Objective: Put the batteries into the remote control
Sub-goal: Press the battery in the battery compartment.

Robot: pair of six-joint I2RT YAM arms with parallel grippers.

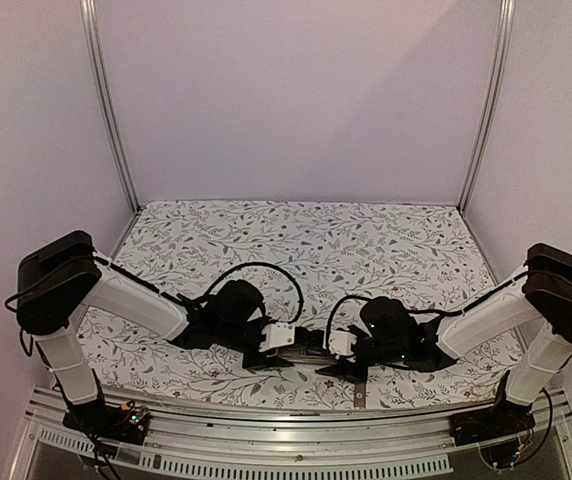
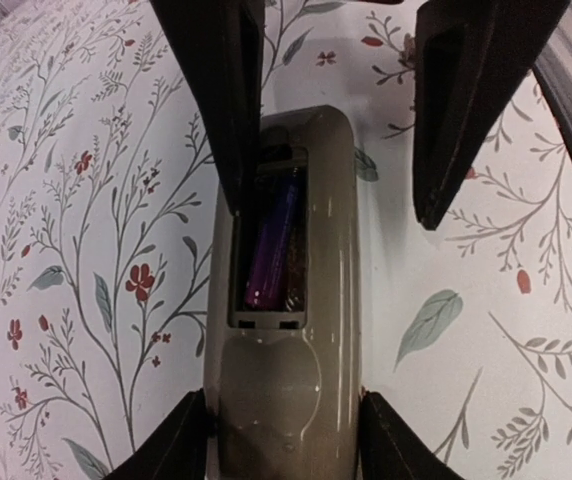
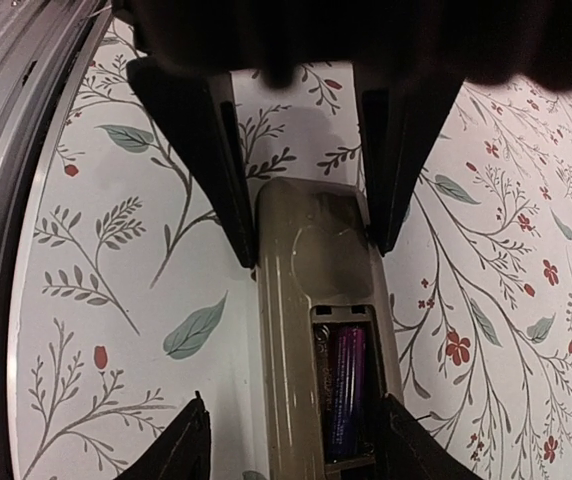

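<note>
Both pincers straddle the remote control (image 2: 286, 330) lying on the floral table (image 1: 366, 235), batteries (image 2: 271, 245) loaded.

Looked like a robotics lab test cell: plain white enclosure walls (image 1: 296, 90), aluminium frame posts (image 1: 109, 110), floral-printed table cover (image 1: 306, 240), two bench-bolted robot arms.

Both arms reach low over the table and meet near the middle. The left gripper (image 1: 311, 345) points right, and its fingers (image 2: 206, 440) straddle the end of the remote control (image 2: 286, 380). The right gripper (image 1: 328, 352) points left. Its fingers (image 3: 221, 180) sit on both sides of the remote's other end.
</note>
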